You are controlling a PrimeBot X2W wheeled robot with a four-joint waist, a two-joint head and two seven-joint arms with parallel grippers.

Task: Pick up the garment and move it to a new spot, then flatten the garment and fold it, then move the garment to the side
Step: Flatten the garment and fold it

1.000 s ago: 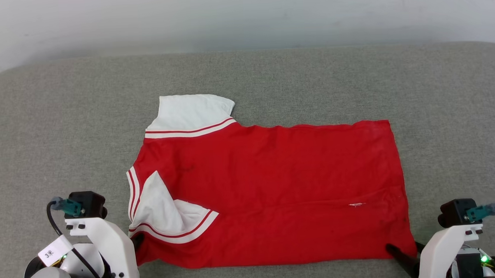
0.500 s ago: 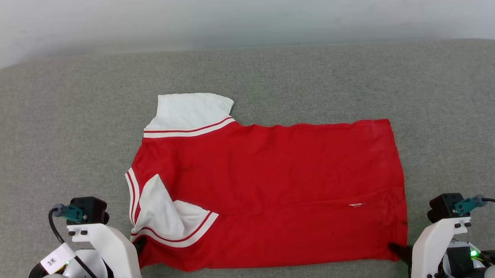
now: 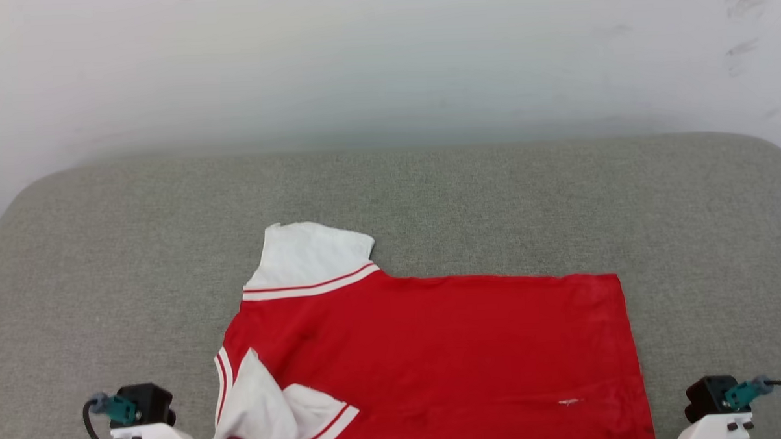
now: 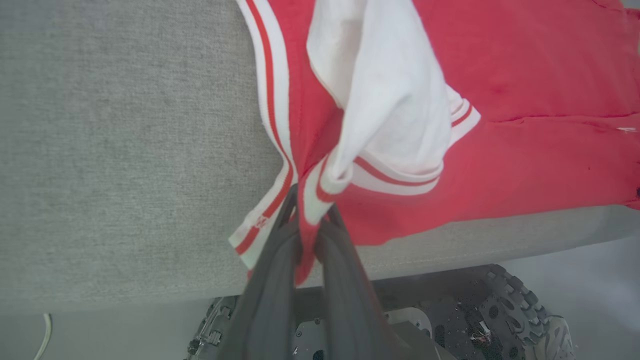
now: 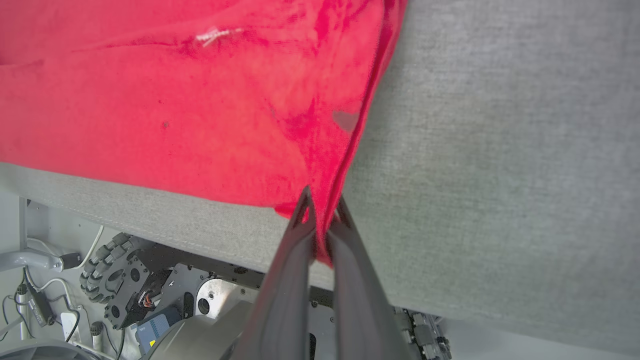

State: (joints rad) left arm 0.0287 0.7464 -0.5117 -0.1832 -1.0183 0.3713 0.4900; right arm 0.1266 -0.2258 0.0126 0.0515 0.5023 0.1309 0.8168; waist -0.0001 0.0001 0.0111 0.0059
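Note:
The garment (image 3: 434,348) is a red jersey with white, red-striped sleeves, spread flat on the grey padded table (image 3: 106,255), collar side to the left. One sleeve points to the far side; the near sleeve is folded over the red body. In the left wrist view my left gripper (image 4: 309,210) is shut on the striped near-left corner of the garment (image 4: 500,150). In the right wrist view my right gripper (image 5: 322,210) is shut on the near-right hem corner of the garment (image 5: 175,100). Both pinched corners are raised slightly at the table's near edge.
A pale wall (image 3: 385,64) rises behind the table's far edge. Bare grey padding lies left, right and beyond the jersey. Below the near edge the wrist views show the robot's wheeled base (image 5: 115,260) and cables on the floor.
The head camera has tilted up, so the whole picture shifted down. My right gripper closed onto the hem corner. The near edge of the jersey drew slightly toward me.

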